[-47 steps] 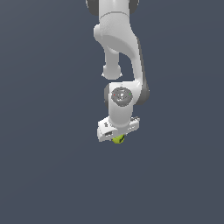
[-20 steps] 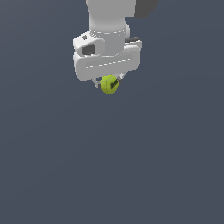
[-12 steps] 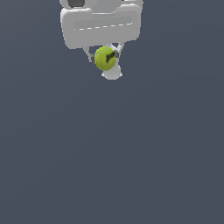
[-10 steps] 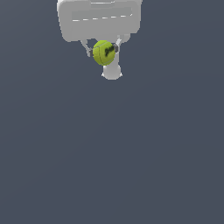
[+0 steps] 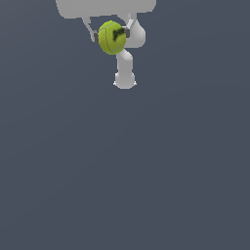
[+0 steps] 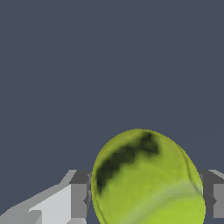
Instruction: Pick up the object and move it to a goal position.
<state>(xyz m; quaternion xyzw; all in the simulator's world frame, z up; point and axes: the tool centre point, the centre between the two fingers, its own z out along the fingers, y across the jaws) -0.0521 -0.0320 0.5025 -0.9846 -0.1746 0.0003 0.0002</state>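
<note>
We carry the ball [image 5: 112,37] high in the gripper [image 5: 111,33], fingers [image 6: 78,194] clamped on either side; next we must find the unseen goal

White rounded arm links [image 5: 125,63], broad pale grey gripper [image 5: 111,36] body, slim fingers [image 6: 78,199] with dark grey pads

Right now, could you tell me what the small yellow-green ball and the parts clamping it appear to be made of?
Small yellow-green ball: likely matte felt, with a dark curved mark like a tennis ball's. White end effector fingers: smooth hard plastic or painted metal, with dark grey pads; a render, so uncertain.
</note>
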